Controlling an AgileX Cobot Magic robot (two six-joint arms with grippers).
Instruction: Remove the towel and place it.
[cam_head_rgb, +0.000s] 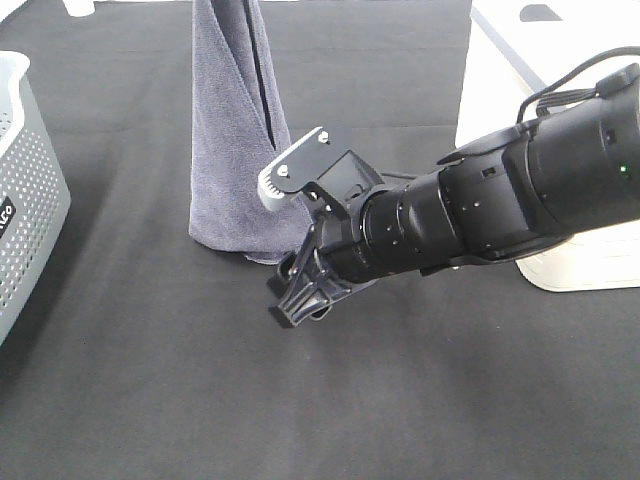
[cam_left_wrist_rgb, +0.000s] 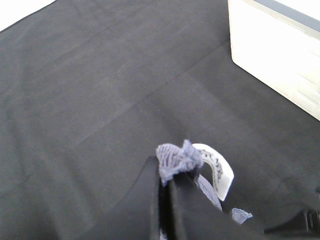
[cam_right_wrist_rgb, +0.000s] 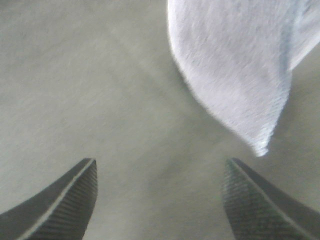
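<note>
The grey-purple towel (cam_head_rgb: 230, 150) hangs in a long vertical fold from above the top edge of the exterior view. Its lower end is at the black table; I cannot tell whether it touches. My left gripper (cam_left_wrist_rgb: 165, 184) is shut on a bunched corner of the towel (cam_left_wrist_rgb: 177, 157). It is out of the exterior view. My right gripper (cam_head_rgb: 295, 295) reaches in from the right, low beside the towel's lower right end. Its fingers (cam_right_wrist_rgb: 70, 195) are open and empty, and a hanging towel corner (cam_right_wrist_rgb: 235, 65) is just ahead of them.
A grey perforated basket (cam_head_rgb: 25, 200) stands at the left edge. A white box (cam_head_rgb: 500, 80) stands at the right rear, also in the left wrist view (cam_left_wrist_rgb: 275, 50). A black cloth covers the table (cam_head_rgb: 150, 380).
</note>
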